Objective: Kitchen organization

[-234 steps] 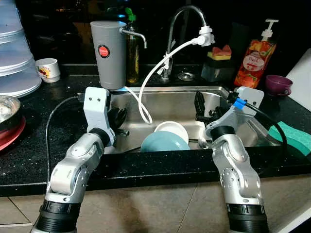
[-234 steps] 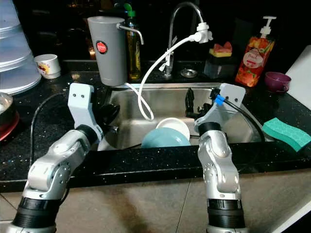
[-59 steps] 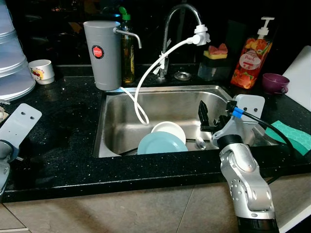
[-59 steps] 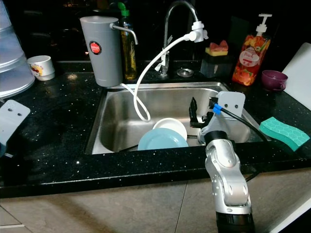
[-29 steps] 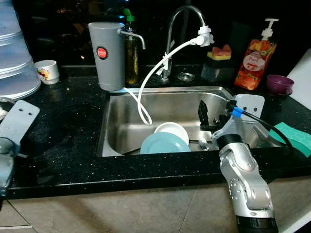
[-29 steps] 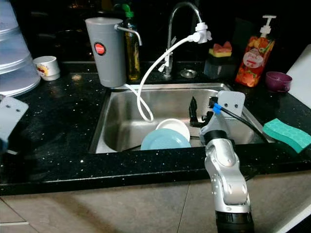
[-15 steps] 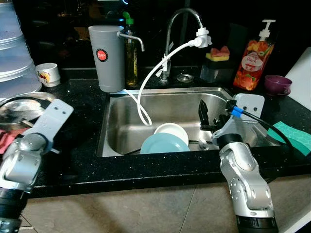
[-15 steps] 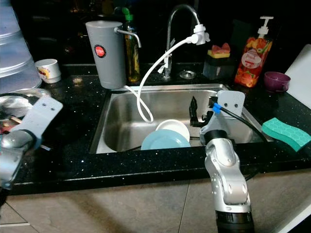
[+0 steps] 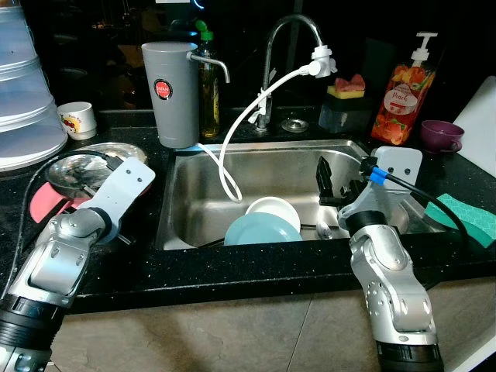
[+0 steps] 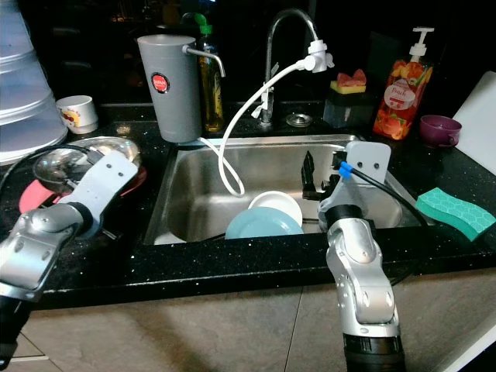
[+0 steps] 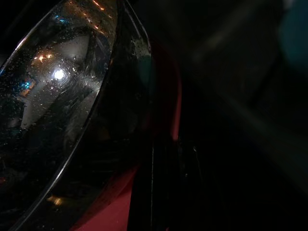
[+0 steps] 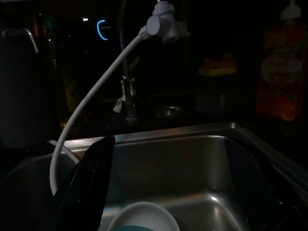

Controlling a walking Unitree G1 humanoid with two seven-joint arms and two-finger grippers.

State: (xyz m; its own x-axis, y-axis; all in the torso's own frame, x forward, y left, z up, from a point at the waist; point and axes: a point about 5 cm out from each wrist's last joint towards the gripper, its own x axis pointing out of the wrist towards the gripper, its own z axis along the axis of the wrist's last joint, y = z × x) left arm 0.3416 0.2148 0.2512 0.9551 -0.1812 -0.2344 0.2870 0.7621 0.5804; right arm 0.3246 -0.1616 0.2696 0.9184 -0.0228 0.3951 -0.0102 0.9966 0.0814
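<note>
At 9 o'clock on the counter | steel bowl [image 9: 81, 167] on red plate [image 9: 40, 206] being moved right by left gripper [image 11: 159, 159], finger state untellable | rim should be taken squarely | right gripper [image 12: 163, 187] held spread over sink [image 9: 256, 167]

The head views are sharp and lit from the front, while the background behind the curved chrome faucet [image 9: 291, 54] falls to black. Both wrist views are very dim. A bright glare spot sits on the wet round steel bowl [image 11: 57, 74], its edges blurred.
</note>
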